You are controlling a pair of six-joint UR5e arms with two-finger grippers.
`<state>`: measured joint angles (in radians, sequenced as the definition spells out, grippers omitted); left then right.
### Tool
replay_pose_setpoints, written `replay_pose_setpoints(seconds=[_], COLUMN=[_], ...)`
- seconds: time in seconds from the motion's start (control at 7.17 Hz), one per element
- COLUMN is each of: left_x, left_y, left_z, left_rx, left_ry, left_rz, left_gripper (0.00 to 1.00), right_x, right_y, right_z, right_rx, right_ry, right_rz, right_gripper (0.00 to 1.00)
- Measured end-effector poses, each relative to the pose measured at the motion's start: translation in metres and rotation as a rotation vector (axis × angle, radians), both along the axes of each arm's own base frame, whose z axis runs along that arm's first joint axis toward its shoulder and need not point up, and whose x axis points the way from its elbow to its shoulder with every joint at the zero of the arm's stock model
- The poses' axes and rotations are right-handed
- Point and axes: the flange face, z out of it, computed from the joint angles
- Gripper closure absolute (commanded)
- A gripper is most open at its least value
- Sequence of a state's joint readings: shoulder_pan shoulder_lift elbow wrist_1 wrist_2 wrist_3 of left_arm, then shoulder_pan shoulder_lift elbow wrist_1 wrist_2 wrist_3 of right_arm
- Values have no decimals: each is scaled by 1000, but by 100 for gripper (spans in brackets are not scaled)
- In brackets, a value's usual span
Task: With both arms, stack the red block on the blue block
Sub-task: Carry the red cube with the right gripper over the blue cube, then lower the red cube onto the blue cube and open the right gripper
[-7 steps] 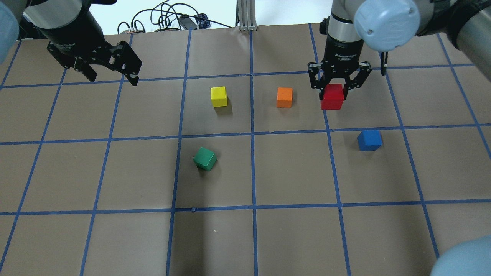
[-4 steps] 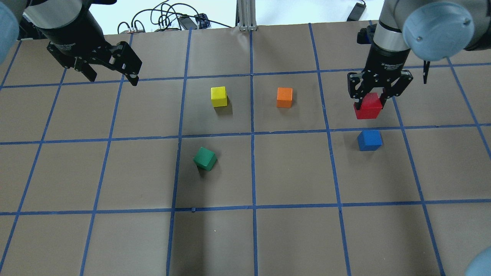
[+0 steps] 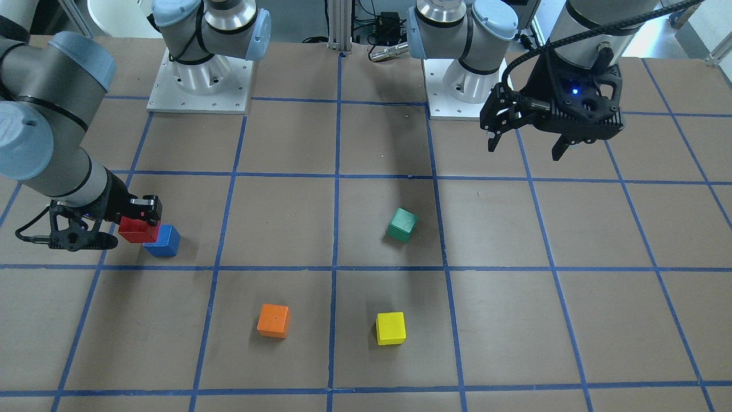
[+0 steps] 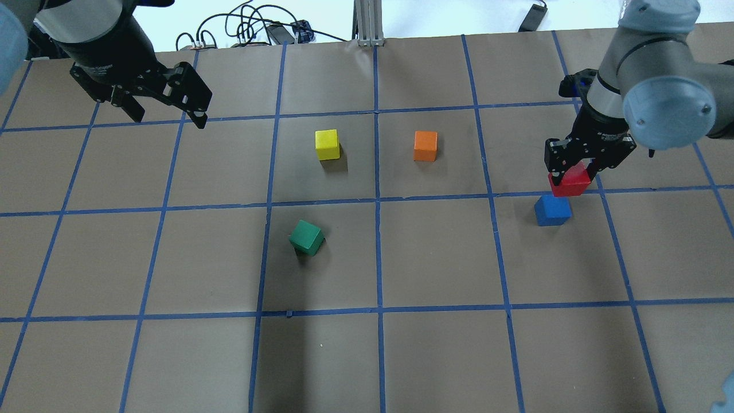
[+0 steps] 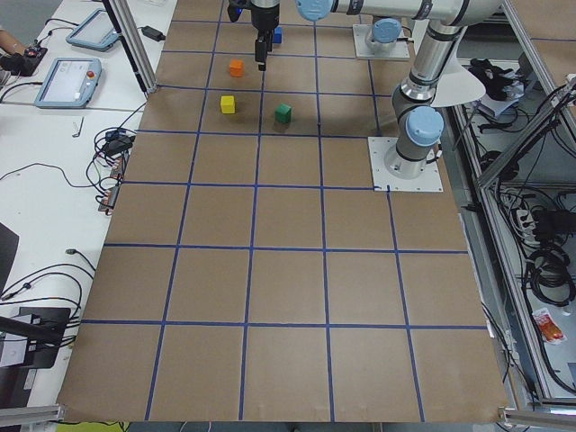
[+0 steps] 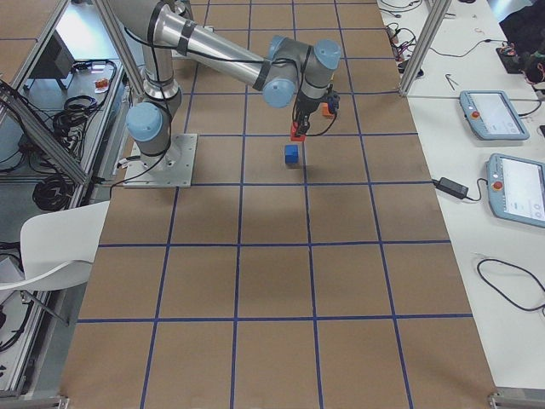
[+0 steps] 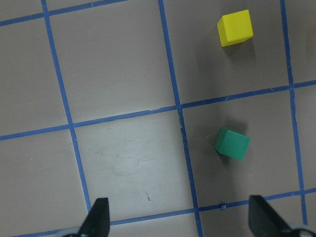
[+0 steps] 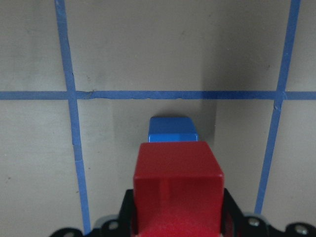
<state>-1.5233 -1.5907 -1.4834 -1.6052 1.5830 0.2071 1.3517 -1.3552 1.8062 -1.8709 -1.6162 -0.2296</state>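
My right gripper (image 4: pixel 569 179) is shut on the red block (image 4: pixel 569 184) and holds it in the air, just beyond and above the blue block (image 4: pixel 553 210), which sits on the table. The front-facing view shows the red block (image 3: pixel 138 230) next to and partly over the blue block (image 3: pixel 162 241), in my right gripper (image 3: pixel 136 228). In the right wrist view the red block (image 8: pixel 177 188) fills the bottom and hides part of the blue block (image 8: pixel 171 129). My left gripper (image 4: pixel 169 117) is open and empty, high over the far left of the table (image 3: pixel 525 144).
An orange cube (image 4: pixel 425 145), a yellow cube (image 4: pixel 327 144) and a tilted green cube (image 4: pixel 306 237) sit on the brown table with its blue tape grid. The left wrist view shows the yellow cube (image 7: pixel 235 28) and green cube (image 7: pixel 232 143) below. Cables lie past the far edge.
My right gripper has carried the red block to the right and toward the robot, from beside the orange cube to just beyond the blue block. The left arm has not moved.
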Motion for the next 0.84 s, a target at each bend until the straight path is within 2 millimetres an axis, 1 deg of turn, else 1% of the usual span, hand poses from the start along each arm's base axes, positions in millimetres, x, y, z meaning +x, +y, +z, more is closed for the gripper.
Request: replay_pose_setpoints(seconds=[0.14,0.28,0.84], left_x=[0,0,0], left_y=[0,0,0], left_z=[0,0,0], left_rx=[0,0,0], left_ry=[0,0,0], left_rz=[0,0,0], left_gripper=[0,0,0], right_x=[-7,-10,-5], right_y=[5,9,14], right_z=[-12,-19,-27], right_rx=[-21,-25,-15], right_ry=[2,0,-17], right_rz=[-1,-3,-12], right_gripper=[100,100,100])
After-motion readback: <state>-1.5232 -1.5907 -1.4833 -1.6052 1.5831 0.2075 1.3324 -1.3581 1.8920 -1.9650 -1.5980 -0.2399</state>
